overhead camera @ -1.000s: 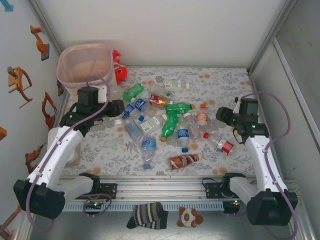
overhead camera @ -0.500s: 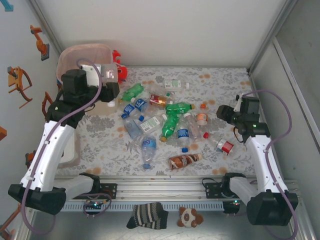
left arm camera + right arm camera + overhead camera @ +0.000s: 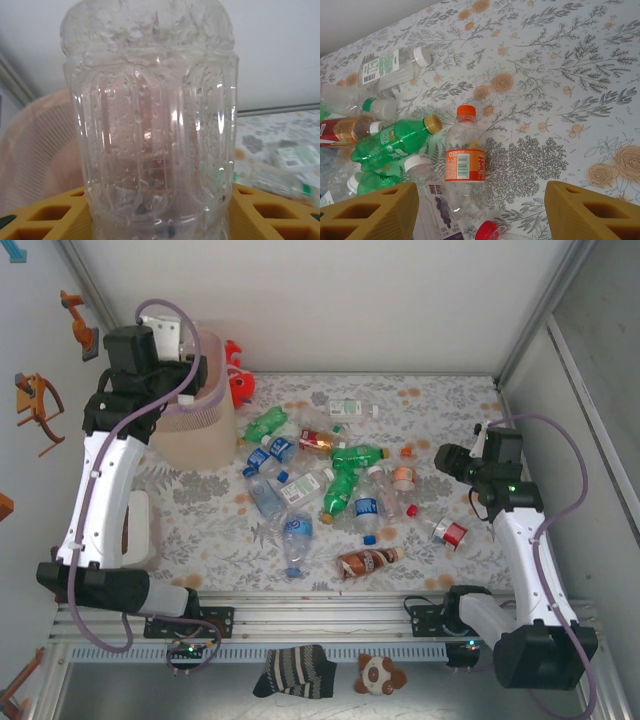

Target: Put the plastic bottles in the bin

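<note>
A clear ribbed bottle (image 3: 155, 130) stands upright between the yellow fingers (image 3: 45, 215) of my left gripper (image 3: 160, 212), which is shut on it. In the top view the left gripper (image 3: 188, 368) is raised over the rim of the pale-pink bin (image 3: 200, 435) at the back left. The bin's wall (image 3: 35, 150) shows behind the held bottle. Several more plastic bottles (image 3: 320, 480) lie scattered mid-table. My right gripper (image 3: 447, 462) hovers open at the right of the pile. Its jaws (image 3: 480, 202) are wide apart above an orange-capped bottle (image 3: 465, 165) and a green one (image 3: 390, 142).
A red-orange fish plush (image 3: 237, 382) sits just right of the bin. A brown bottle (image 3: 368, 561) and a red-capped one (image 3: 450, 533) lie nearer the front. A striped sock (image 3: 295, 670) and a small plush (image 3: 380, 675) lie beyond the front rail. Walls close in on three sides.
My left arm has risen from well above the table beside the bin up and back over its rim, carrying the clear bottle. The right arm has hardly moved.
</note>
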